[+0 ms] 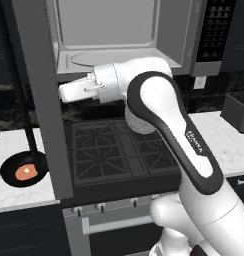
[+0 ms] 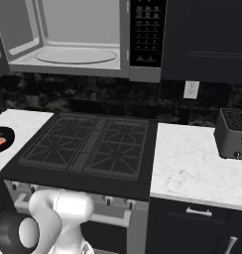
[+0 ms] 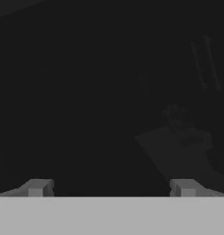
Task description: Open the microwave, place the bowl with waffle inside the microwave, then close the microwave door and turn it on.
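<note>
now the microwave [image 2: 68,39] stands open, end effector [image 3: 111,188] released.
its fingers [image 3: 38,187] are spread wide apart with nothing between them, facing the dark door [image 1: 36,95]; the bowl with waffle [image 1: 24,171] sits on the tabletop [image 1: 19,195] below and beyond that door.

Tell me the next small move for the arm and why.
Probably swing the open, empty gripper down and left toward the bowl with waffle. The microwave door already stands open, the microwave turntable is bare, and the bowl sits on the counter left of the stove.
</note>
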